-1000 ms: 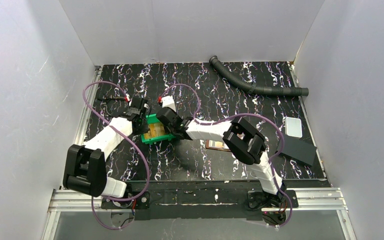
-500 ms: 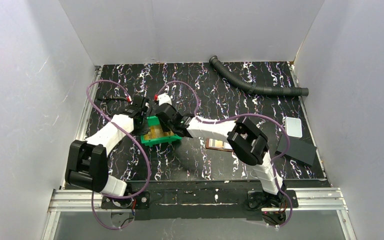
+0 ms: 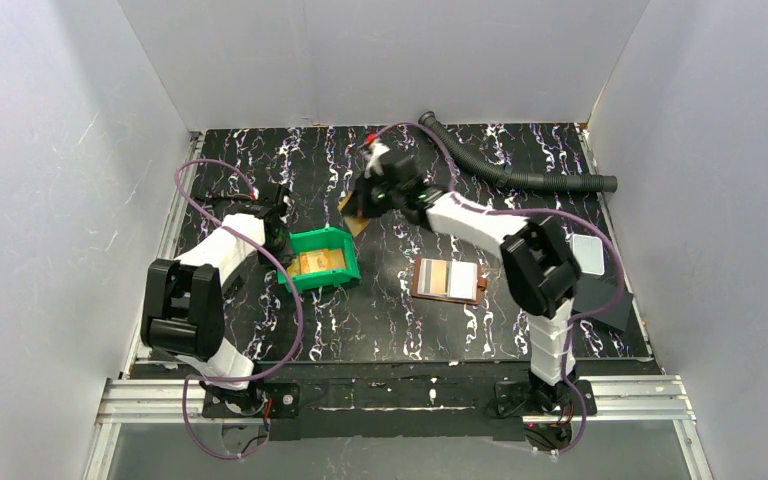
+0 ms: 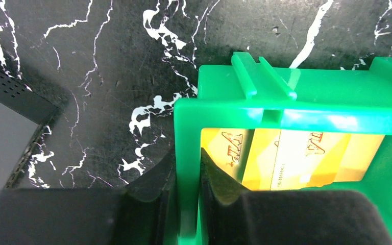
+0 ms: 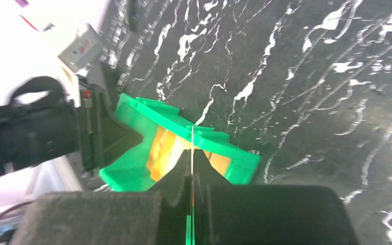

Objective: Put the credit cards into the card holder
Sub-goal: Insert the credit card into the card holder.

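A green bin [image 3: 343, 268] sits left of centre with yellow and orange credit cards [image 3: 321, 262] lying flat inside. My left gripper [image 3: 280, 240] is shut on the bin's left wall; in the left wrist view its fingers [image 4: 219, 184] pinch that wall [image 4: 188, 153] beside the cards [image 4: 296, 153]. My right gripper [image 3: 362, 207] hangs above and behind the bin, shut on one tan card [image 3: 356, 223]. That card shows edge-on [image 5: 192, 145] between the jaws, over the bin [image 5: 127, 168]. The brown card holder [image 3: 447, 280] lies open on the table, right of the bin.
A black corrugated hose [image 3: 508, 172] curves along the back right. A pale translucent plate [image 3: 587, 253] and a flat black sheet [image 3: 600, 300] lie at the right edge. White walls enclose the dark marbled table [image 3: 390, 320].
The right gripper has risen out of the bin with a card and swung back, uncovering the card holder. The left gripper stays on the bin wall.
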You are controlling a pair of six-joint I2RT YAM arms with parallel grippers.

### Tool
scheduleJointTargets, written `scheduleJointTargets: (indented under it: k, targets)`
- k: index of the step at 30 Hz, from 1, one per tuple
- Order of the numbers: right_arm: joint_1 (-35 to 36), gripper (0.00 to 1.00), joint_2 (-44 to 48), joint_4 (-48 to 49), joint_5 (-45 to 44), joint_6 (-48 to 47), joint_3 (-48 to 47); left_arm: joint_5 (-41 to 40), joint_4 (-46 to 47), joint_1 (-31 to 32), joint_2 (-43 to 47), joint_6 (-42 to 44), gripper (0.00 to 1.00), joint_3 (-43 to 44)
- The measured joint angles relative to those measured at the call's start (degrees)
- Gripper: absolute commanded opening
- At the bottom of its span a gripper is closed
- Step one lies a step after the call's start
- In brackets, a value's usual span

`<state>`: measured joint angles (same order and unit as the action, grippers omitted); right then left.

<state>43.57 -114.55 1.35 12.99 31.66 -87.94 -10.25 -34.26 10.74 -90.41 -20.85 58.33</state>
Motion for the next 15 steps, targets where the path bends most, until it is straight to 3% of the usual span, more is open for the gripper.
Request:
scheduleJointTargets:
  k: [6,11,15]
  targets:
    - [-14.7,0.01,7.0,10.1,19.9,7.2,16.5,0.6,-2.5,-1.6,-1.4,1.2,0.48,0.7]
    - [-22.3,0.01,14.6,0.9,25.2,-0.1,27.5,1.3,-5.6,-3.2,-1.1,1.8,0.62,2.8]
    - [-27.1,0.01,22.0,-9.7,21.3,-8.4,32.1,1.4,-8.9,-3.9,2.1,2.1,0.68,5.9]
